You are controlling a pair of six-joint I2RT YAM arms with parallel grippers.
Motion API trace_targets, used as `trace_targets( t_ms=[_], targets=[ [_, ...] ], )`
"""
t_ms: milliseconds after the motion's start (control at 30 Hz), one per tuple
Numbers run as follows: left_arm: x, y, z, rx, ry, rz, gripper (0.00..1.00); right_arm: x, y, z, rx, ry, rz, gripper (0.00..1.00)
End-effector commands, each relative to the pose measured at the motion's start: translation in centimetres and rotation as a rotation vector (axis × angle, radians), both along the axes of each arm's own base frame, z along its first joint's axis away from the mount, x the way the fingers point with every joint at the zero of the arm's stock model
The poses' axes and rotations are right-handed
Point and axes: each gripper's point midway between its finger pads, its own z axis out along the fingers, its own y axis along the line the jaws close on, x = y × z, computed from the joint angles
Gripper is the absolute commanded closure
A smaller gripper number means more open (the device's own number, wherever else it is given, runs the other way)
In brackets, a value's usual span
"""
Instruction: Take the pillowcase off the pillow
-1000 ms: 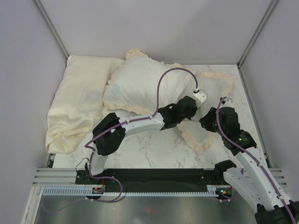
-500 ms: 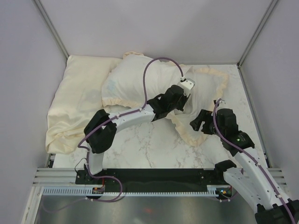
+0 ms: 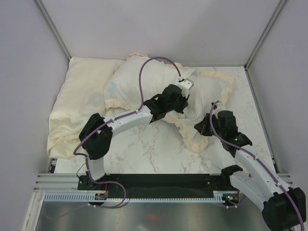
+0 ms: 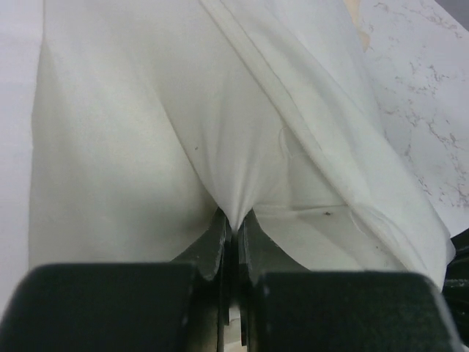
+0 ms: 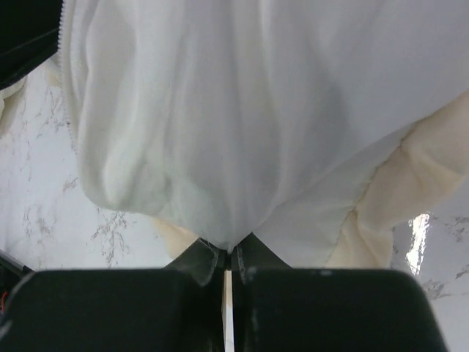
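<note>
The pillowcase point(image 3: 139, 79) shows a plain whitish face with no pattern, edged by a cream ruffled frill point(image 3: 191, 139). Ahead of the black left jaws the fabric is off-white. Ahead of the black right jaws it is brighter white, with cream frill to their right. The tabletop point(image 3: 154, 149) is white marble with thin grey veins. A cloth point(image 3: 82, 106) far left of both jaws is pale yellow. A purple cable point(image 3: 159, 58) arcs over the white-and-black left arm point(image 3: 127, 120).

Lighting: bright, even, diffuse, from overhead. Shadows: soft and faint on the white marbled surface point(image 3: 154, 149). Overhead view sharp. Wrist views: black fingers point(image 4: 209, 246) blurred at bottom edge; whitish fabric pillowcase with cream frill point(image 5: 220, 110) nearly washed out; glare spot on surface, right edge.
</note>
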Motion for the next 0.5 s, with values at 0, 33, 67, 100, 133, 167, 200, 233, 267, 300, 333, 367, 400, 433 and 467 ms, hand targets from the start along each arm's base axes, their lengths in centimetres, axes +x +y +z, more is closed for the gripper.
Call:
trace_targets(
  t_ms=[0, 33, 67, 100, 133, 167, 200, 233, 267, 300, 333, 367, 400, 433, 467],
  targets=[
    [3.2, 5.2, 2.0, -0.045, 0.017, 0.137, 0.98, 1.1, -0.4, 2.9, -0.009, -0.120, -0.017, 1.00],
    [4.5, 7.0, 1.7, -0.064, 0.044, 0.155, 0.98, 0.5, -0.9, 2.4, -0.029, -0.093, -0.028, 1.00],
    [5.1, 8.2, 1.5, -0.061, 0.046, 0.180, 0.98, 0.3, -1.2, 2.7, -0.035, -0.103, -0.040, 1.00],
    [6.0, 10.0, 1.5, -0.060, 0.047, 0.216, 0.98, 0.0, -1.7, 2.6, -0.053, -0.091, -0.057, 1.00],
    [6.3, 10.5, 1.3, -0.057, 0.050, 0.228, 0.98, -0.2, -1.9, 2.6, -0.057, -0.089, -0.062, 1.00],
    [6.4, 10.9, 1.8, -0.065, 0.042, 0.235, 0.98, -0.3, -2.1, 2.8, -0.056, -0.090, -0.076, 1.00],
    [6.4, 10.2, 2.7, -0.117, 0.045, 0.210, 0.98, -0.4, -2.3, 2.9, -0.059, -0.084, -0.086, 1.00],
    [6.9, 10.9, 3.0, -0.095, 0.016, 0.206, 0.98, -0.8, -2.6, 2.5, -0.070, -0.062, -0.097, 1.00],
    [6.8, 11.1, 3.5, -0.108, 0.016, 0.196, 0.98, -0.9, -2.7, 2.5, -0.072, -0.054, -0.105, 1.00],
    [6.9, 11.4, 3.8, -0.115, 0.018, 0.196, 0.98, -0.9, -2.9, 2.7, -0.070, -0.050, -0.119, 1.00],
    [6.8, 11.9, 3.8, -0.135, 0.039, 0.192, 0.98, -1.1, -3.3, 2.5, -0.085, -0.035, -0.140, 1.00],
    [6.6, 12.1, 4.1, -0.148, 0.043, 0.186, 0.98, -1.1, -3.5, 2.3, -0.094, -0.027, -0.145, 1.00],
    [6.3, 12.3, 5.1, -0.169, 0.038, 0.175, 0.98, -1.0, -3.6, 2.4, -0.099, -0.026, -0.152, 1.00],
    [5.8, 12.4, 5.3, -0.187, 0.052, 0.154, 0.98, -1.0, -3.7, 2.3, -0.106, -0.021, -0.153, 1.00],
    [5.4, 12.5, 6.2, -0.204, 0.046, 0.146, 0.98, -0.8, -3.7, 2.1, -0.112, -0.009, -0.155, 1.00]
  ],
)
